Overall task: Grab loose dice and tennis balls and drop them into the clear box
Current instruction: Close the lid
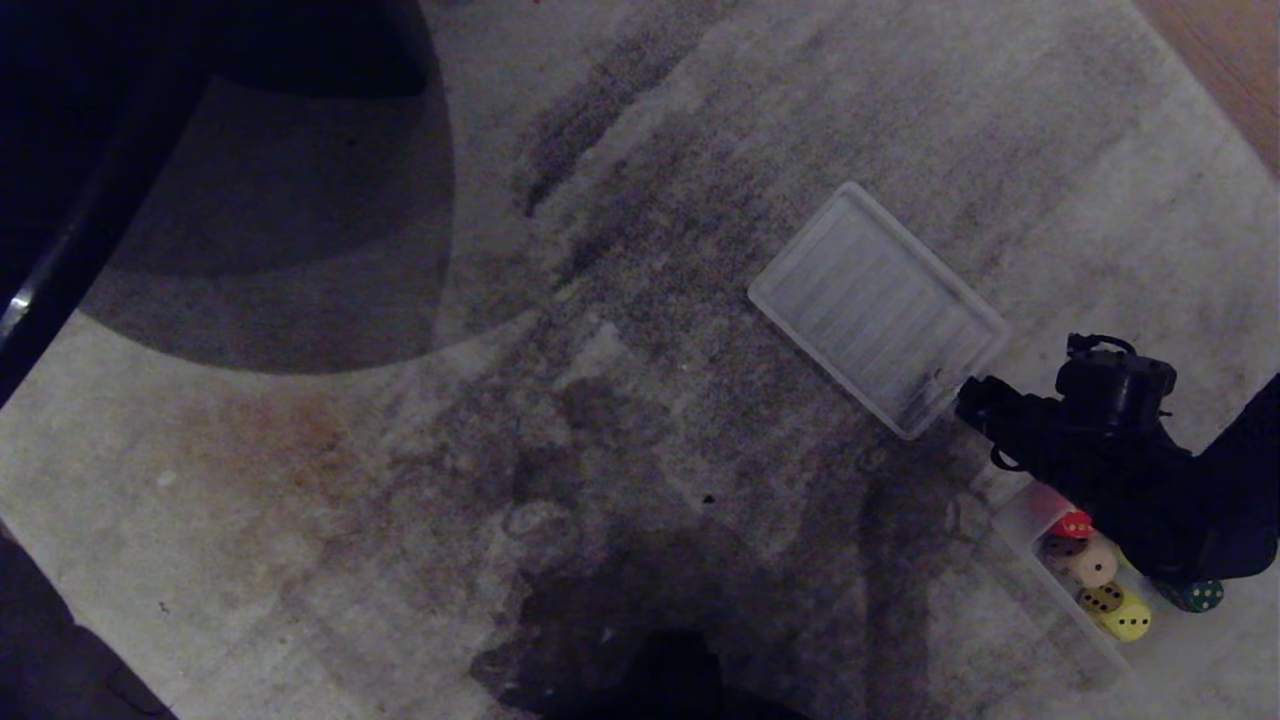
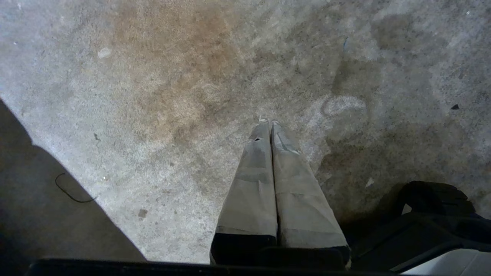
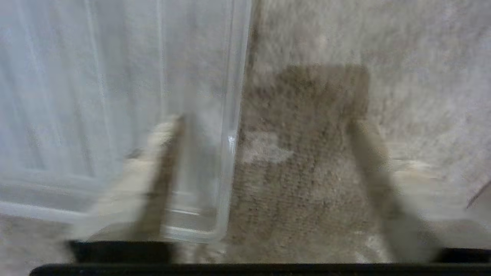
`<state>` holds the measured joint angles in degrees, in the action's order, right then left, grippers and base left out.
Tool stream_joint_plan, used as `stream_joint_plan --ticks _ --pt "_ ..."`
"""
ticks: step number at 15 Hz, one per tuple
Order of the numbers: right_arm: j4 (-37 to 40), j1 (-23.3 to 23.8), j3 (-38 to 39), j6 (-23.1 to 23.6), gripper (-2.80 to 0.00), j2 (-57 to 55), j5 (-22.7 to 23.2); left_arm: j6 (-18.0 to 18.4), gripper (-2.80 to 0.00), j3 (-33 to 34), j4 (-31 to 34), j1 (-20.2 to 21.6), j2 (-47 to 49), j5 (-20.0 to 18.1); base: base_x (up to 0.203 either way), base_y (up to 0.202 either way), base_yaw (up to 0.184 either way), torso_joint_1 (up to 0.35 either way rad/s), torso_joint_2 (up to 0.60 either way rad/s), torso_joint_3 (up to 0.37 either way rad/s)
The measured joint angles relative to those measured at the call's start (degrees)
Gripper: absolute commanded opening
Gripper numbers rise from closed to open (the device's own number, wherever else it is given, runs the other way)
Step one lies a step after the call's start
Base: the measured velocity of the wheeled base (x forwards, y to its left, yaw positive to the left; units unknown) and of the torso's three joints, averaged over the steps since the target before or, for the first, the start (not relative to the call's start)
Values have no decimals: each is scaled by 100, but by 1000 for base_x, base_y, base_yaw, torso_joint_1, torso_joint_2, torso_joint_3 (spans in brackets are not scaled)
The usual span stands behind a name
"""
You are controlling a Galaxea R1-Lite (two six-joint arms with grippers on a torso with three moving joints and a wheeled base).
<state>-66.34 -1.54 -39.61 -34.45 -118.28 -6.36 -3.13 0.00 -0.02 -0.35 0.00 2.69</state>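
The clear box (image 1: 1022, 512) sits on the carpet at the lower right of the head view. Inside it lie a red die (image 1: 1072, 523), a pinkish-beige die (image 1: 1095, 562) and a yellow die (image 1: 1125, 612). A dark green die (image 1: 1195, 595) peeks out from under my right arm; whether it is in the box I cannot tell. No tennis balls are in view. My right gripper (image 1: 985, 405) (image 3: 264, 122) hangs above the carpet beyond the box, open and empty. My left gripper (image 2: 269, 122) is parked over bare carpet, shut and empty.
A flat ribbed translucent panel (image 1: 880, 305) (image 3: 96, 96) lies on the carpet; its corner is just beside my right gripper's tip. Wood floor (image 1: 1230, 60) shows past the carpet at the far right. A dark curved shape (image 1: 280, 220) patterns the carpet at the upper left.
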Motion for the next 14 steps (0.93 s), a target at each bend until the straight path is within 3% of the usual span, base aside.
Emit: stream_joint_plan --ticks 9,14 --pt "-303 -6 -145 83 -280 -424 -37 -2 -280 0 0 -2 0 0 0 0 0 0 0 0" --pt "-220 16 112 129 -280 -70 -52 0 -280 0 0 0 0 0 0 0 0 0 0 0"
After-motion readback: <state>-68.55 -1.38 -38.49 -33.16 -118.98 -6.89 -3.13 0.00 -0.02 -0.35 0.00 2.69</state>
